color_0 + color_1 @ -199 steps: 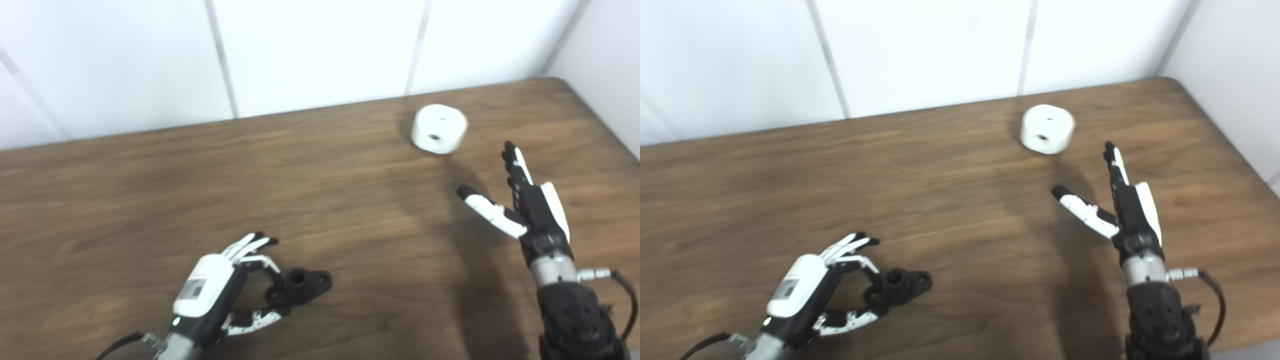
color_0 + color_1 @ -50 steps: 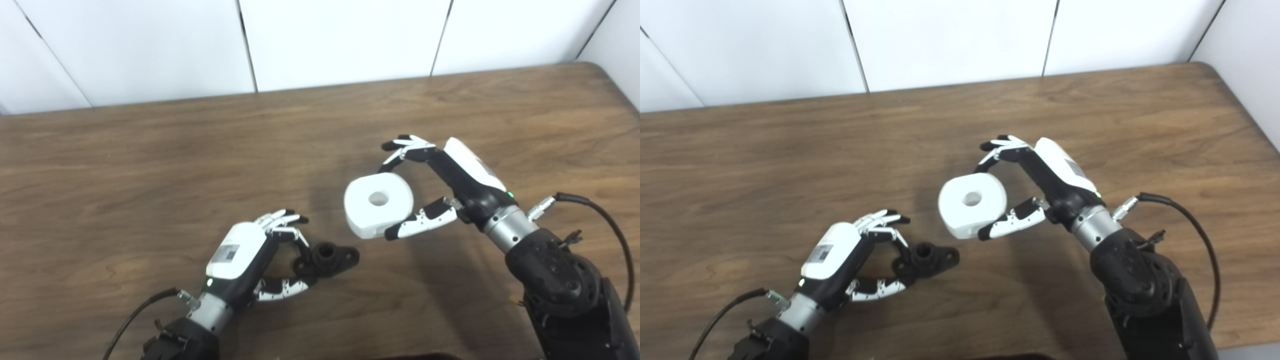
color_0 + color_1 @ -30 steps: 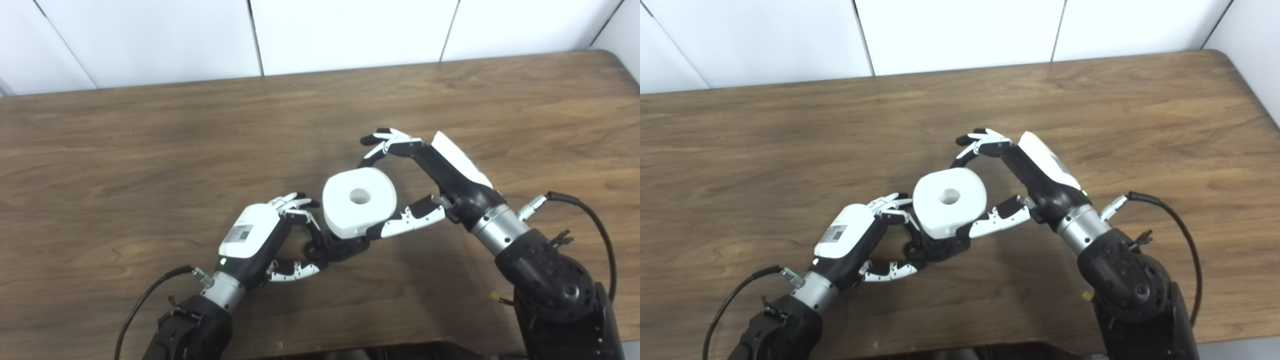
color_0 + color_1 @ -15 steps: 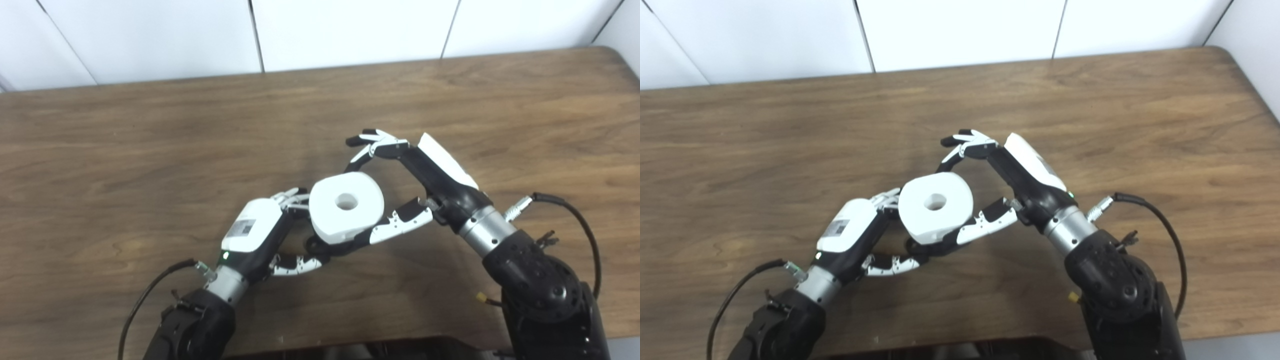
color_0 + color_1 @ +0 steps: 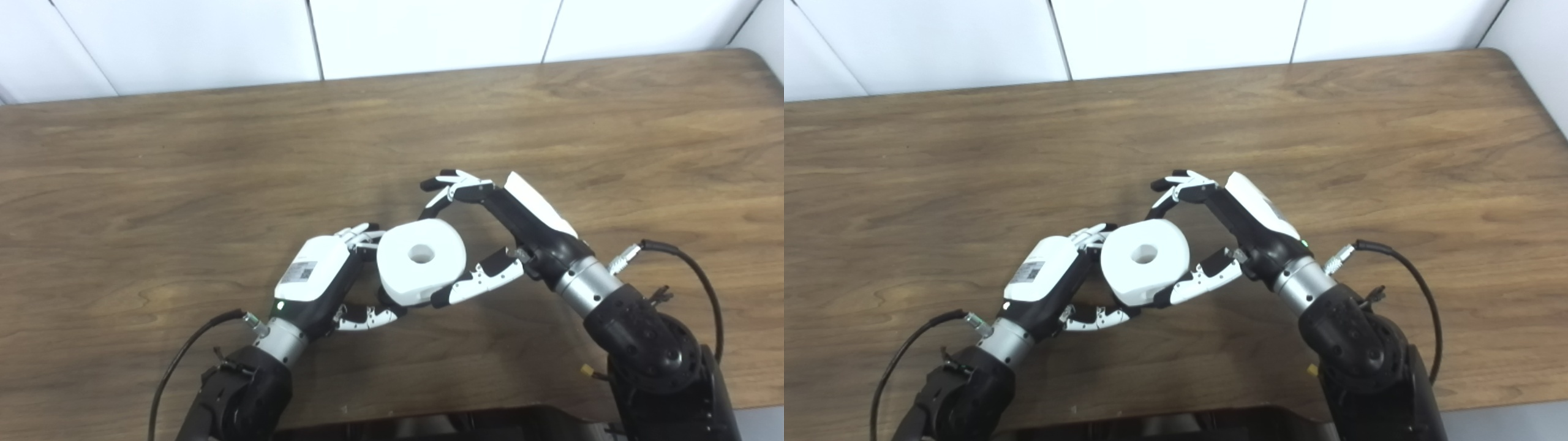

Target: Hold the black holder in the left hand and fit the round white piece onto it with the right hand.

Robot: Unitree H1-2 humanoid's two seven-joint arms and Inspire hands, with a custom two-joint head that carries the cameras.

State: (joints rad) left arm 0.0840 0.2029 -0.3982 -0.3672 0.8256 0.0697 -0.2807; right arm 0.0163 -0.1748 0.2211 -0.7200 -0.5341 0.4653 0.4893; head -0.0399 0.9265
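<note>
Hole of round white piece (image 5: 421,261) faces up, right robot hand (image 5: 490,236) pinching its sides.

the right hand (image 5: 490,245) grips the round white piece (image 5: 421,261) between thumb and fingers, hole facing up. the piece sits over the black holder (image 5: 384,297) — only a sliver of it shows beneath. the left hand (image 5: 324,278) is curled at the holder, touching the piece's left side, on the wooden table (image 5: 153,184).

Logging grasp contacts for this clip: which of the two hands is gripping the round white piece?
The right hand: fingers behind, thumb in front of the round white piece. The left hand only borders it.
</note>
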